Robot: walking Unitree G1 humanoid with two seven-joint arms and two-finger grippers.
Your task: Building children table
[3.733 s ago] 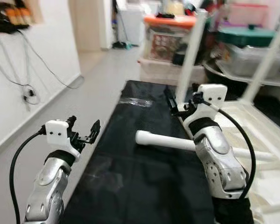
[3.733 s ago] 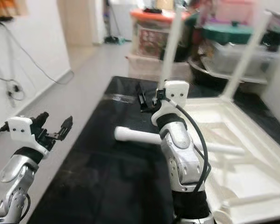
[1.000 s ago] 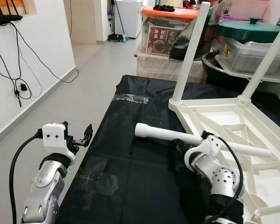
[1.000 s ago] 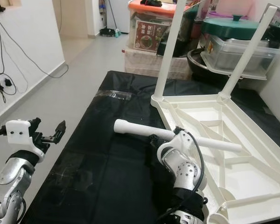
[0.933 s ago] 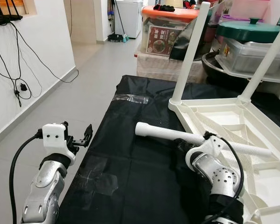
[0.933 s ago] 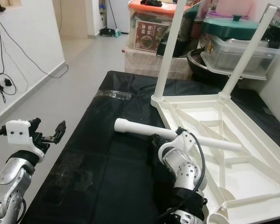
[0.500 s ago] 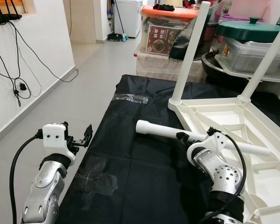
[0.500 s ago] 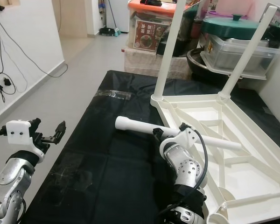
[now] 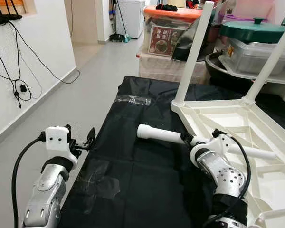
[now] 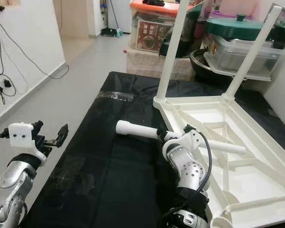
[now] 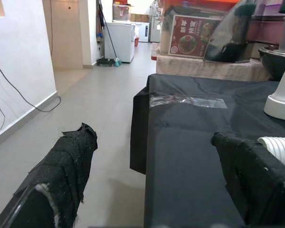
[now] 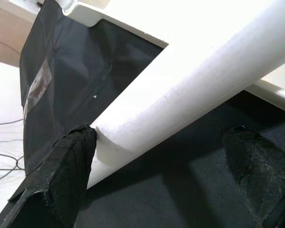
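Fingers of the right gripper (image 12: 156, 175) stand spread around the loose table leg (image 9: 166, 136), having come down to it; it lies across the black sheet (image 9: 133, 175) and upturned tabletop (image 9: 237, 118), ungripped. Left gripper (image 9: 89, 140) hovers open.

Your head cameras look down over the black mat (image 9: 142, 185); your wrist cameras look along each gripper, close-up.

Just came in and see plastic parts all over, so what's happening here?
The robot is assembling a white plastic children's table, which lies upside down on a black sheet with two legs fitted. Its right gripper is open around a loose white plastic leg, one finger touching it. The left gripper hovers open beside the sheet.
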